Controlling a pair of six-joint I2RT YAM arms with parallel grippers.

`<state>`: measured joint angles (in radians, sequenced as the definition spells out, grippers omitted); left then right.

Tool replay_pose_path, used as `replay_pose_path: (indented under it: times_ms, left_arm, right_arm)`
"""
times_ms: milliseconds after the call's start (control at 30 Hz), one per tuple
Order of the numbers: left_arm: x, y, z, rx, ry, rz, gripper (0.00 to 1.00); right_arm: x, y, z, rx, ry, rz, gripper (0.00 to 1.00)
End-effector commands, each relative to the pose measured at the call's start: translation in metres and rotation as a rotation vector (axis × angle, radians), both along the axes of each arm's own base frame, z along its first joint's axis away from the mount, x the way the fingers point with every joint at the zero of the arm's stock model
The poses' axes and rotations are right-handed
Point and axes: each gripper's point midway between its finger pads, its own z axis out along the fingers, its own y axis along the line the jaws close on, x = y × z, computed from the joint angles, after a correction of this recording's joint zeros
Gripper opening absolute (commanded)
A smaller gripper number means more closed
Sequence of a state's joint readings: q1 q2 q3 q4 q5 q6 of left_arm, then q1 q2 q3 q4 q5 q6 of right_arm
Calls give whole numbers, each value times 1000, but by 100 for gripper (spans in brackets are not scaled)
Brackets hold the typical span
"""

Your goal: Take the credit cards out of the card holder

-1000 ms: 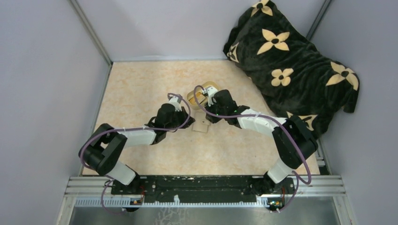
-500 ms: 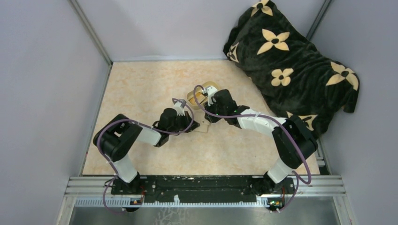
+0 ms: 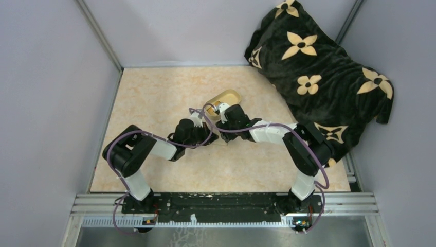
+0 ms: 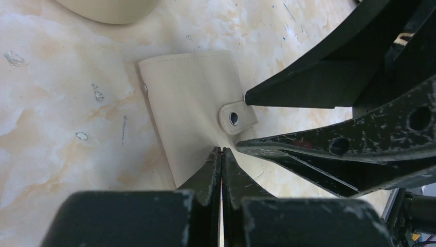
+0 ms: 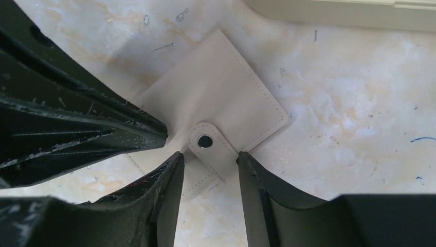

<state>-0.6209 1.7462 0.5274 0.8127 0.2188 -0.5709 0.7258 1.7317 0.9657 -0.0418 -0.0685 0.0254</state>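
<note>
The card holder [image 4: 190, 103] lies folded shut on the table, cream side up, with its snap tab [image 4: 237, 117] fastened. My left gripper [image 4: 221, 150] is shut, and its joined tips press on the holder's face just beside the tab. In the right wrist view my right gripper [image 5: 208, 157] stands open, one finger on each side of the tab [image 5: 207, 142] over the card holder [image 5: 226, 92]. From above, both grippers meet over the holder [image 3: 220, 140], which is mostly covered. The credit cards are out of view.
A cream-yellow oval dish [image 3: 227, 97] sits just beyond the grippers. A black blanket with tan flowers [image 3: 319, 67] fills the back right corner. Grey walls close in the marbled table [image 3: 154, 98] on the left and at the back.
My right gripper has opened and moved down over the holder's tab. My left arm first swung in to the holder, then stayed put, shut.
</note>
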Motion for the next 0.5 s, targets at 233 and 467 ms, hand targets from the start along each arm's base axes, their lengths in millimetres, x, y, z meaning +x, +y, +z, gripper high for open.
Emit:
replay_pose_path:
  times_ms: [233,467]
  left_arm:
    - [-5,4,-13,19,18,-15,0]
    - [-6,4,-13,17,19,-20,0]
  right_arm:
    - [27,9,27,-48,-159,-2,45]
    - [22,20,29,-1,-159,52,46]
